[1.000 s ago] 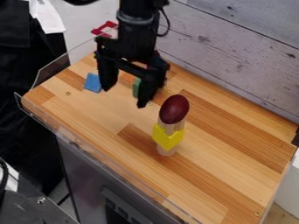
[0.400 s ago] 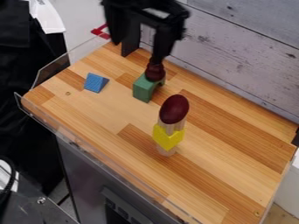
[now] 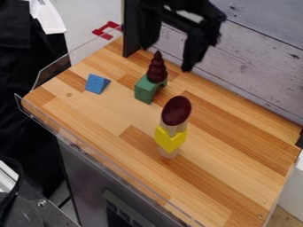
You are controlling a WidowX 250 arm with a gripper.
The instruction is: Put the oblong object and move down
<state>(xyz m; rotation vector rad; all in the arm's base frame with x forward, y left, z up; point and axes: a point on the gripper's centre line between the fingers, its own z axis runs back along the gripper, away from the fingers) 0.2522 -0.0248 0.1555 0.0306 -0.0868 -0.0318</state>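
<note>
1. The dark red oblong object [image 3: 176, 111] sits above the yellow block [image 3: 170, 138], on a pale wooden piece [image 3: 172, 129], its long axis near upright.
2. The black tool [image 3: 166, 57] is open and empty, 2 fingers apart, hanging higher than the yellow block and beyond it from the camera. The coming move probably calls for travel toward the camera, then down around the smooth, egg-like sides; a nudge could topple everything.
3. Beyond the yellow block, a green arch [image 3: 144, 91] bears a ridged, pointed spire [image 3: 157, 68]; the blue wedge [image 3: 96, 83] lies toward the view's upper left.
4. The counter [image 3: 237, 177] beneath the yellow block is strip-grained wood.
</note>
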